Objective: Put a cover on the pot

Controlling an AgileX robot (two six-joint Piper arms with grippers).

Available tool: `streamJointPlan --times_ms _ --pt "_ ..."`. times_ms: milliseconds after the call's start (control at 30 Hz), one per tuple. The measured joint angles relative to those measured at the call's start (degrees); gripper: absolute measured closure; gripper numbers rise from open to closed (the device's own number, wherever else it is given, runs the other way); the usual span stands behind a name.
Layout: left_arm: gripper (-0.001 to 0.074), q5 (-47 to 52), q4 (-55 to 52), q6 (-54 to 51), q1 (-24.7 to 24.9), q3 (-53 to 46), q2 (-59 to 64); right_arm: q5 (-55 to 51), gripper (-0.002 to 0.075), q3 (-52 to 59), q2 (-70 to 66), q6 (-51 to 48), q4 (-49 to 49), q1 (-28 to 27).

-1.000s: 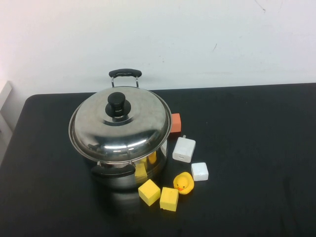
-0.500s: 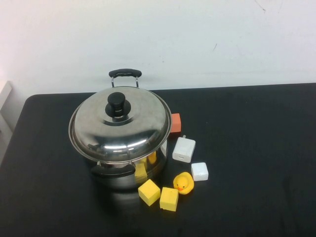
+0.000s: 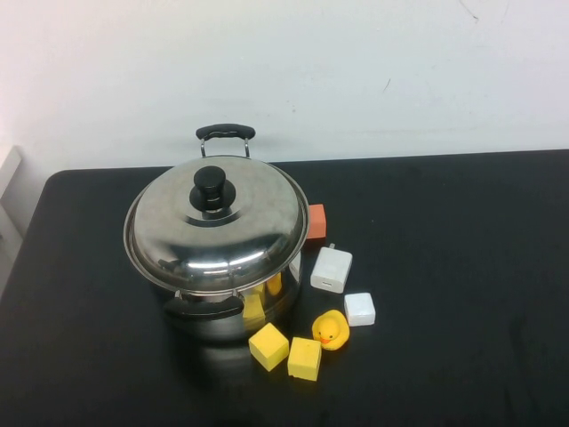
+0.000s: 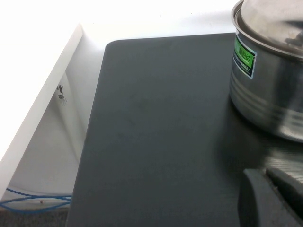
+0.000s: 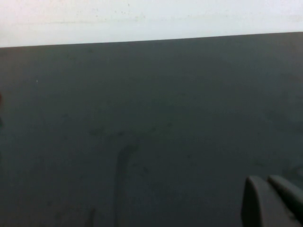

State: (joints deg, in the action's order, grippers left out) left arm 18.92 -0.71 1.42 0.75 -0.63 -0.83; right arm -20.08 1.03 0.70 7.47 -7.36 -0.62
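Left pincer shows only as a dark fingertip over the table near the pot; right pincer likewise, over bare table. Both are clenched on nothing. On the table's left half, the pot wears its domed lid, contents hidden. Nothing has shifted since a second ago.
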Motion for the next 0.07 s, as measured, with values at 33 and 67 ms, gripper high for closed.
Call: streamJointPlan --times_ms 33,67 --pt "0.0737 0.0 0.0 0.0 0.0 0.0 0.0 0.0 0.0728 0.0 0.0 0.0 0.0 0.0" --pt "0.0737 0.0 0.0 0.0 0.0 0.0 0.0 0.0 0.0728 0.0 0.0 0.0 0.0 0.0"
